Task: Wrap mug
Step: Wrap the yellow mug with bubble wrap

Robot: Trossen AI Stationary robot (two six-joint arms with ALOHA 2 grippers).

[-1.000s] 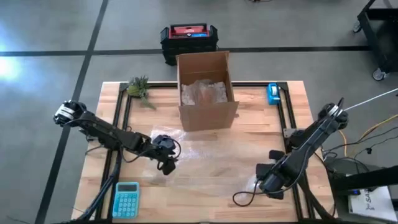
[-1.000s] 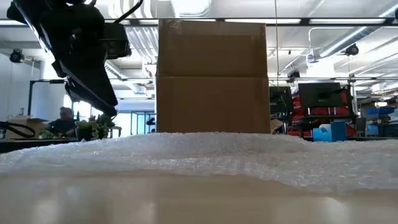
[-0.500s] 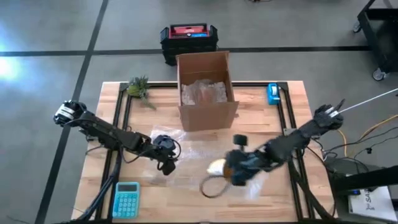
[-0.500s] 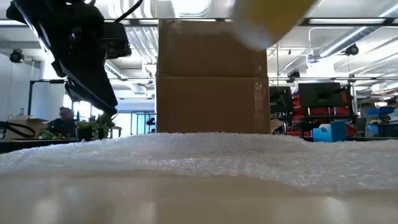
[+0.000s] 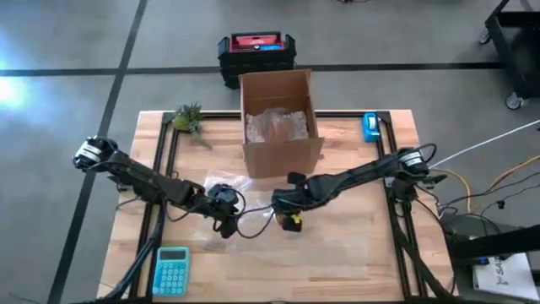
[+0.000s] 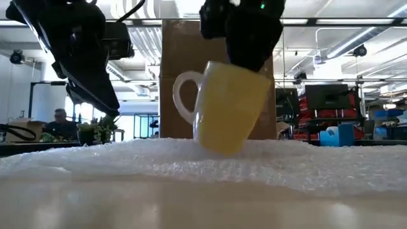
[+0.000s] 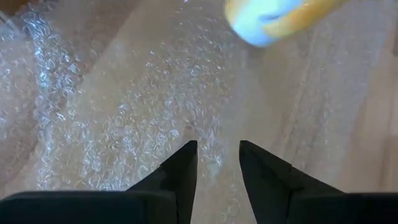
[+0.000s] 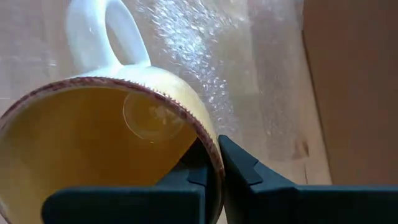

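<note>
1. My right arm reaches across the bench from its right edge toward the middle, stretched long and low, and my right gripper hangs just in front of the cardboard box.
2. The fingers of that gripper are pinched on the rim of the mug, one finger inside the wall and one outside, as the right wrist view shows.
3. The mug is yellow with a white handle; it is tilted, its lower edge touching the bubble wrap near the middle of the bench, the handle on the side toward my left arm.
4. My left arm lies bent along the left side of the bench, and my left gripper is held over the left part of the bubble wrap, apart from the mug.
5. Its fingers are spread a little, with nothing between them and the wrap below.
6. Count: one mug, one sheet of bubble wrap spread flat, one open cardboard box at the far edge with more crumpled wrap inside.
7. One teal calculator sits at the near left corner, one small green plant at the far left corner, one blue tape dispenser at the far right corner.
</note>
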